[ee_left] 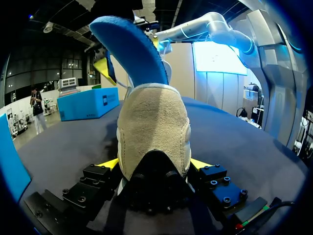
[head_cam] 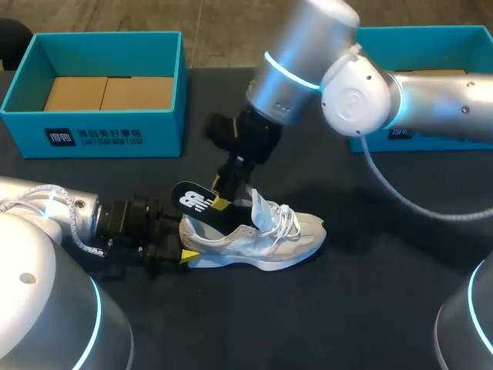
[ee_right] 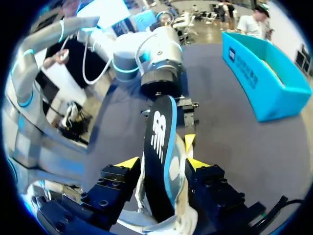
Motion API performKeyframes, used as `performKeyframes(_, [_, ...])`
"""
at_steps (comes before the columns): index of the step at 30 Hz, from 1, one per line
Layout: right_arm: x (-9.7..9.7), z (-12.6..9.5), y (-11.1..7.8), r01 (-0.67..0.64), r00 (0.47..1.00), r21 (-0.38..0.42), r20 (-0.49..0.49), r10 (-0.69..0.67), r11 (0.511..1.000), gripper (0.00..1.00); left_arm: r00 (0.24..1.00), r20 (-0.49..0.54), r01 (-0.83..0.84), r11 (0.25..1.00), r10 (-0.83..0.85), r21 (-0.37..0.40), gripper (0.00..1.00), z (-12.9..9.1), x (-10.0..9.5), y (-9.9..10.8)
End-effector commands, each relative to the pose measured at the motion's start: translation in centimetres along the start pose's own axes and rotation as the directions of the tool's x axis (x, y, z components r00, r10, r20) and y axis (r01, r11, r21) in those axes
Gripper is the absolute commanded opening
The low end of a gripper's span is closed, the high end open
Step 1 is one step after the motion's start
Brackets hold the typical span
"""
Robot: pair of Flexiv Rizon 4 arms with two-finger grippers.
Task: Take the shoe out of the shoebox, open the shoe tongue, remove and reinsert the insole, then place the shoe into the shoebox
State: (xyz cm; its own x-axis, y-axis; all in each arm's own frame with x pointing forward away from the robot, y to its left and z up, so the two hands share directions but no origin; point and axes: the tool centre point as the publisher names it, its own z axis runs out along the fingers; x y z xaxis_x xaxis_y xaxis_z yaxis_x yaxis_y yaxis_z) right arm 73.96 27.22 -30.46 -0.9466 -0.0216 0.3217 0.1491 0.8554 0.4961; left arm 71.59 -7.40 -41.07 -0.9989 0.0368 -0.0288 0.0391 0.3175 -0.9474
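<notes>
1. Left gripper (head_cam: 166, 253) in your head view comes in low from the left and is clamped on the heel of the shoe (head_cam: 262, 237). The shoe lies on its sole on the dark table (head_cam: 370, 308), toe pointing right. Your right gripper (head_cam: 229, 193) hangs over the shoe's opening, pinching the insole (head_cam: 196, 202), which sticks up and out toward the heel end. One open shoebox (head_cam: 92, 127) sits far left and a second shoebox (head_cam: 431, 38) far right, both well apart from the shoe.
2. Left wrist view: your left gripper (ee_left: 154, 164) has the suede heel of the shoe (ee_left: 154, 127) squeezed between both fingers. The insole (ee_left: 129, 49) curves up above the heel, blue side showing.
3. Right wrist view: your right gripper (ee_right: 161, 163) has a finger on either side of the insole (ee_right: 159, 142), logo face showing, so it looks pinched. The white upper of the shoe (ee_right: 161, 223) is just under the fingers, and the shoebox (ee_right: 264, 83) sits off beyond.
</notes>
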Motion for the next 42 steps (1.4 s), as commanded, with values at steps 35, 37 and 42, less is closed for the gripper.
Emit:
performKeyframes(35, [0.5,3.0,0.4,-0.061,0.99,-0.117,-0.132,0.045,0.991,0.0,1.0,0.0,0.0,1.0,0.0,-0.002,0.0,0.0,0.0,0.0])
performKeyframes(37, [0.5,3.0,0.6,-0.054,0.991,-0.115,-0.125,0.04,0.992,0.0,1.0,0.0,0.0,1.0,0.0,-0.002,0.0,0.0,0.0,0.0])
performKeyframes(42, [0.4,1.1,2.0,-0.027,0.998,-0.144,-0.053,0.02,0.989,0.0,1.0,0.0,0.0,1.0,0.0,-0.002,0.0,0.0,0.0,0.0])
